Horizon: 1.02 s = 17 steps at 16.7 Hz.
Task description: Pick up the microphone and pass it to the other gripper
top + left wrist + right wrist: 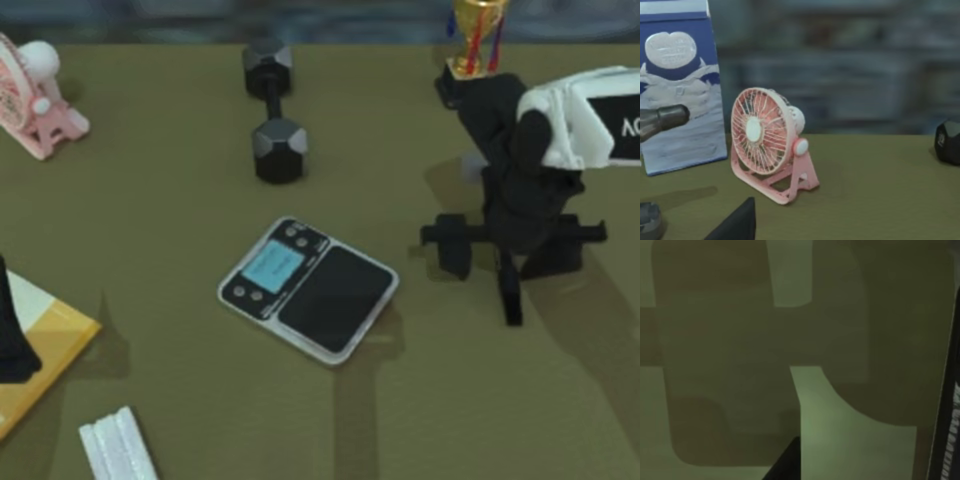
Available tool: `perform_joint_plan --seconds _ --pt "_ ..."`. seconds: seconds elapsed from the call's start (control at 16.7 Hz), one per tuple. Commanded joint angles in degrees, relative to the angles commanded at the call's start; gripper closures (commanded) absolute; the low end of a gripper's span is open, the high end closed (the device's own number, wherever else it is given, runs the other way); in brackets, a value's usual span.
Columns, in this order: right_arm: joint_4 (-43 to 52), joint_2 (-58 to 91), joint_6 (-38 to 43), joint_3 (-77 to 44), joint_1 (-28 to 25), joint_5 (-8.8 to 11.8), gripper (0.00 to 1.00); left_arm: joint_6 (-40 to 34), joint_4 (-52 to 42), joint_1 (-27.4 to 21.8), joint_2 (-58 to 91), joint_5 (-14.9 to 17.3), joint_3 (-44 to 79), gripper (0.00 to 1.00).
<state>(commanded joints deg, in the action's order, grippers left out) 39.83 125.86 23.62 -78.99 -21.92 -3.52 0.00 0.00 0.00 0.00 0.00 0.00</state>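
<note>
The microphone (pixel 512 295) shows in the top view as a slim black stick at the table's right. Its handle juts out from under my right gripper (pixel 507 250), and a bit of grey head (pixel 471 167) peeks out on the far side of the wrist. The right gripper points straight down, shut on the microphone's middle and held off the table. The right wrist view shows one dark fingertip (pixel 790 462) above shadowed tabletop and a black strip at the right edge. My left gripper (pixel 12 345) is parked at the left edge, open and empty, and one fingertip (pixel 740 222) shows in its wrist view.
A black hex dumbbell (pixel 272 110) lies at the back centre. A digital scale (pixel 308 288) sits mid-table. A pink fan (pixel 35 100) (pixel 770 145) stands back left and a trophy (pixel 478 35) back right. A yellow-white book (pixel 50 335) and a white ribbed strip (pixel 118 445) lie front left. A blue carton (pixel 677 85) stands behind the fan.
</note>
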Motion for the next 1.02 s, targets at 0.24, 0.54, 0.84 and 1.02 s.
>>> perform_joint_plan --seconds 0.24,0.54,0.84,1.02 --pt "0.0 0.0 0.0 0.0 0.0 0.0 1.00 0.0 0.0 0.0 0.0 0.0 0.0 0.00" --pt "0.0 0.0 0.0 0.0 0.0 0.0 1.00 0.0 0.0 0.0 0.0 0.0 0.0 0.00" --pt "-1.0 -3.3 -0.4 -1.0 -0.4 1.0 1.00 0.0 0.0 0.0 0.0 0.0 0.0 0.00" --pt "-8.0 -4.8 -2.3 0.6 -0.5 3.2 1.00 0.0 0.0 0.0 0.0 0.0 0.0 0.00"
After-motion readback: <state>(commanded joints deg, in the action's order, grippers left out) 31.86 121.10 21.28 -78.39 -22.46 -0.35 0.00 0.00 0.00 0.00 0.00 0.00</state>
